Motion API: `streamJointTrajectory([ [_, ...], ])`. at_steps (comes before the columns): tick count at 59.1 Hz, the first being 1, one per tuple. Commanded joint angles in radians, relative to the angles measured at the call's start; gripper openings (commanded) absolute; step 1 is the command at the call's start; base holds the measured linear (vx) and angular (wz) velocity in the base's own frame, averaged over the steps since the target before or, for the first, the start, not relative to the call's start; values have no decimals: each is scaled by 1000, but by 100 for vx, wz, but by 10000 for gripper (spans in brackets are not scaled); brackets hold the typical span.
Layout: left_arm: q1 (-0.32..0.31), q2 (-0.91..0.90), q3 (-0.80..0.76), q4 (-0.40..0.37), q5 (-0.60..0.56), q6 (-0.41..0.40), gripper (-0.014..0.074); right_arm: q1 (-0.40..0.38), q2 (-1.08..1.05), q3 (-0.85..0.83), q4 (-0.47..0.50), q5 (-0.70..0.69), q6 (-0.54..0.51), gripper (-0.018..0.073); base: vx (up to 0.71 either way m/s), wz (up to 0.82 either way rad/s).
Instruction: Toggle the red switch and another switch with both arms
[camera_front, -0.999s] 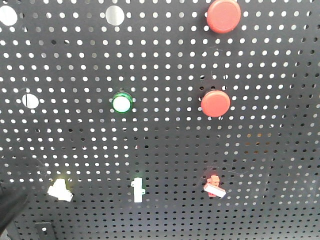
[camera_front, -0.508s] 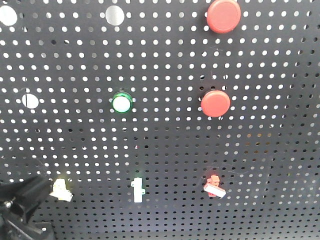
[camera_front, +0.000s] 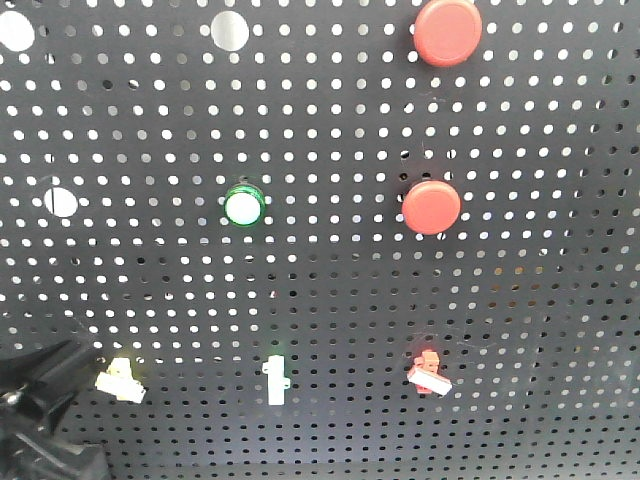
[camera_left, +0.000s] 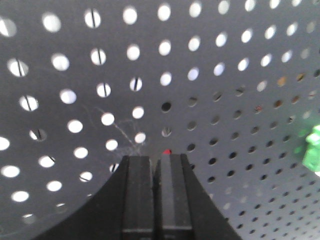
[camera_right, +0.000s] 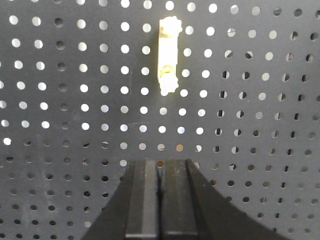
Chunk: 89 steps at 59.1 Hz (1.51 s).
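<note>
The red switch (camera_front: 428, 372) sits low on the right of the black pegboard (camera_front: 330, 300), with no gripper near it. The pale yellow switch (camera_front: 116, 378) is at the lower left. My black left gripper (camera_front: 72, 362) reaches up from the bottom left corner, its tip just left of that switch. In the left wrist view the left gripper (camera_left: 156, 157) is shut on nothing. A red speck (camera_left: 167, 151) shows past its tips and I cannot tell what it is. The right gripper (camera_right: 161, 161) is shut and empty, below a pale yellow upright piece (camera_right: 168, 55).
Two big round red buttons (camera_front: 447, 30) (camera_front: 431, 206) and a green-rimmed round button (camera_front: 243, 206) stick out of the board. A white toggle (camera_front: 277, 378) stands between the two switches. A green part (camera_left: 314, 152) shows at the right edge of the left wrist view.
The black gripper has risen from the bottom left corner to beside the pale yellow switch, then eased slightly left. The red switch has not moved.
</note>
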Motion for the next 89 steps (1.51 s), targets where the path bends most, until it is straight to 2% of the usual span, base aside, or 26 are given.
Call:
streamJointTrajectory([
  [1, -6, 18, -36, -5, -82, -1, 2, -1, 8, -33, 1, -81, -1, -6, 0, 0],
  [7, -6, 15, -36, -5, -70, -1, 2, -1, 8, -33, 1, -81, -1, -6, 0, 0],
  [17, -6, 15, -36, -5, -139, -1, 2, -1, 8, -33, 1, -81, -1, -6, 0, 0],
  [22, -6, 15, -36, -8, -134, -1, 2, -1, 8, -33, 1, -81, -1, -6, 0, 0],
  [26, -6, 15, -36, -31, -100, -1, 2, -1, 8, -33, 1, -81, -1, -6, 0, 0],
  [35, -6, 15, -35, -140, 13, 0, 2, -1, 8, -33, 1, -81, -1, -6, 0, 0],
  [47, -6, 6, -35, -185, 253, -18, 2, -1, 8, -33, 1, -81, -1, -6, 0, 0],
  [54, -6, -17, -35, -188, 341, -28, 2, -1, 8, -33, 1, -81, -1, -6, 0, 0],
  [65, -6, -100, -35, -187, 330, -26, 2, -1, 8, -33, 1, -81, 5, -6, 0, 0],
  [72, -6, -183, -35, -184, 279, 3, 2, 0, 11, -33, -12, -81, 63, -6, 0, 0],
  [80, -6, -256, -35, -183, 223, 74, 2, 77, 11, -33, -86, -85, 192, -6, 0, 0],
  [89, -6, -270, -35, -186, 190, 107, 2, 243, 37, -33, -217, -100, 303, -6, 0, 0],
])
